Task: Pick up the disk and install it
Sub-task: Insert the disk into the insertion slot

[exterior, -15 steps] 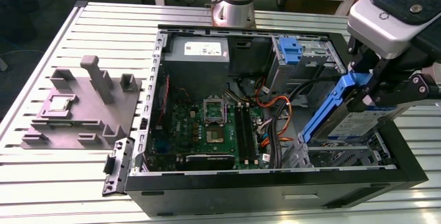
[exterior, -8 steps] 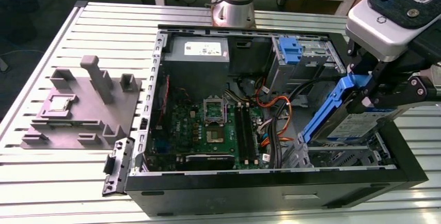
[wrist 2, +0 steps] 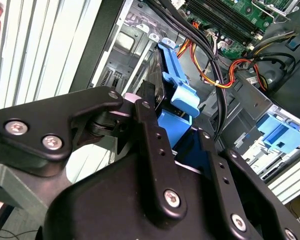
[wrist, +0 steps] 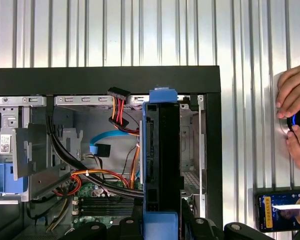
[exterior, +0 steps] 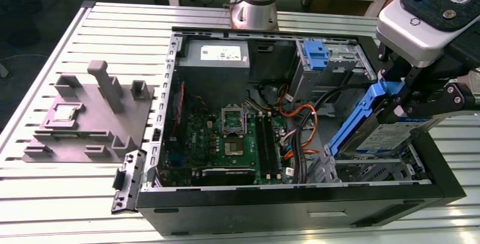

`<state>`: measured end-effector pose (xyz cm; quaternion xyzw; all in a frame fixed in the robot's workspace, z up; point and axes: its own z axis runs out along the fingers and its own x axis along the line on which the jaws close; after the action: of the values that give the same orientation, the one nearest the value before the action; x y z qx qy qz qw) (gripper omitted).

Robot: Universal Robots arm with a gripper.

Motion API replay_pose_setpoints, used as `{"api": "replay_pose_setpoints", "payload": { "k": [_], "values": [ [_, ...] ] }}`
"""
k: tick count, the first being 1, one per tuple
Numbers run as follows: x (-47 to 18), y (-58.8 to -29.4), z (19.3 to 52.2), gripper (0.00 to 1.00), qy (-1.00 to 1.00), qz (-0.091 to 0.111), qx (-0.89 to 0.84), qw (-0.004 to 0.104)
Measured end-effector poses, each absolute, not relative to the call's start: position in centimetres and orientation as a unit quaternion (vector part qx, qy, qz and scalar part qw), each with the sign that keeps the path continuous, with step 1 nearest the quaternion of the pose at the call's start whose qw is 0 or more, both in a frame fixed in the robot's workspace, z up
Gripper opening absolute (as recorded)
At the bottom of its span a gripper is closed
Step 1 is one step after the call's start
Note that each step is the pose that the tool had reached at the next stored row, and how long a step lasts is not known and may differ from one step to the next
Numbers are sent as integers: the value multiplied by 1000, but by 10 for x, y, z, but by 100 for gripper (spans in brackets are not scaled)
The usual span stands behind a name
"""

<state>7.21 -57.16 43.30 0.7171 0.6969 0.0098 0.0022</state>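
Hand (exterior: 399, 95) partly open and still opening around the disk's blue carrier frame. Disk is steeply tilted over the drive-bay corner of the open computer case (exterior: 300, 198), exterior view's right, clear of the motherboard (exterior: 225, 143). Case sits on slatted table (exterior: 67, 199).

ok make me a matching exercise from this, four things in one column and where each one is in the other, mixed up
Things
1. silver-grey disk in its blue carrier frame
2. green motherboard
3. grey plastic fixture block
4. bare blue plastic bracket

Places
A. on the slatted metal table, outside the open black computer case, at the exterior view's left
B. in the metal drive cage at the case's far corner
C. lying flat on the case's floor
D. tilted in the gripper, over the case's side at the exterior view's right

Pairs: 1-D, 2-C, 3-A, 4-B
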Motion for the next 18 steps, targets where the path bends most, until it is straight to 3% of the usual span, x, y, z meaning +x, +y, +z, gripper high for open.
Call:
{"api": "replay_pose_setpoints", "payload": {
  "k": [3, 6, 11, 14, 17, 18],
  "values": [
    [72, -572, 433, 38, 697, 10, 717, 2],
    [72, -572, 433, 50, 697, 10, 717, 2],
    [72, -576, 424, 50, 697, 10, 717, 3],
    [72, -578, 419, 42, 697, 10, 717, 3],
    [72, -581, 414, 25, 697, 10, 717, 3],
    [72, -581, 412, 25, 697, 10, 717, 3]
  ]
}}
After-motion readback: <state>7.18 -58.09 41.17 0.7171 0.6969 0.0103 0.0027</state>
